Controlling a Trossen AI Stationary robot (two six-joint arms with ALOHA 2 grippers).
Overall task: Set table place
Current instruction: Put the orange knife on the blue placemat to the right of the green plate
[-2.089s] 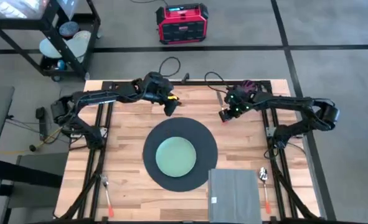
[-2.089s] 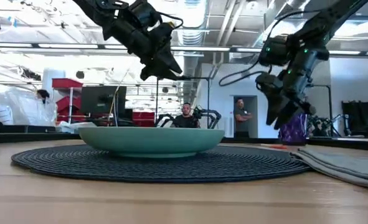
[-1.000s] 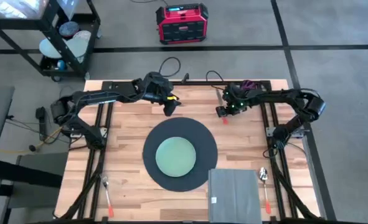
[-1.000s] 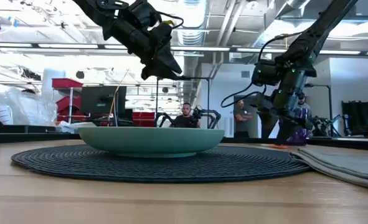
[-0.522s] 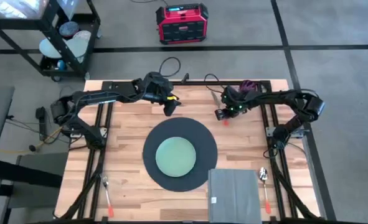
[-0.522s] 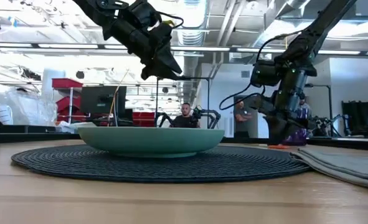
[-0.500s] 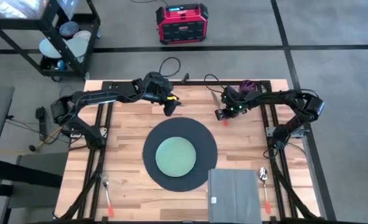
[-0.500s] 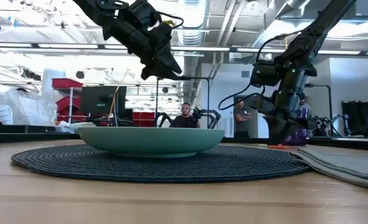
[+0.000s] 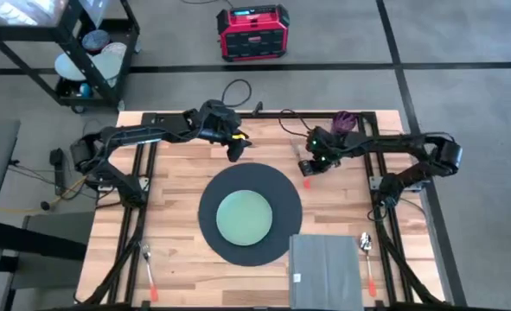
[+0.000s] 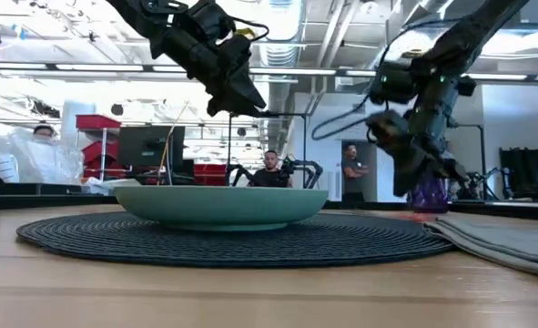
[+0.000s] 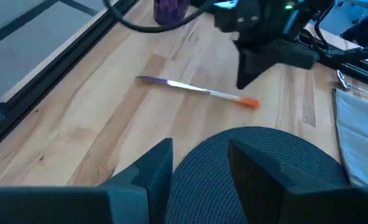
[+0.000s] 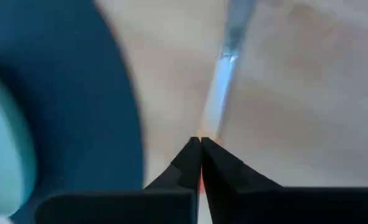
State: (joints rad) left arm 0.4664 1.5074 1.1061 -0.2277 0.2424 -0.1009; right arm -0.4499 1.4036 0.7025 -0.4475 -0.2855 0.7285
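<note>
Placemat (image 9: 250, 216) holds the green plate (image 9: 243, 216) — right claw (image 12: 200, 149) is closed above a knife (image 11: 196, 91) on the counter (image 9: 177, 186); left claw (image 11: 199, 168) hovers released.

You have even overhead light on the table (image 9: 169, 199), shadows soft. Your low view is backlit by bright ceiling strips, leaving both arms as silhouettes. The right wrist view is heavily blurred; the knife (image 12: 224, 81) there is smeared.

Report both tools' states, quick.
Left tool: open, empty, over the placemat edge.
Right tool: closed, just above the orange end of the utensil; it seems to hold nothing.
</note>
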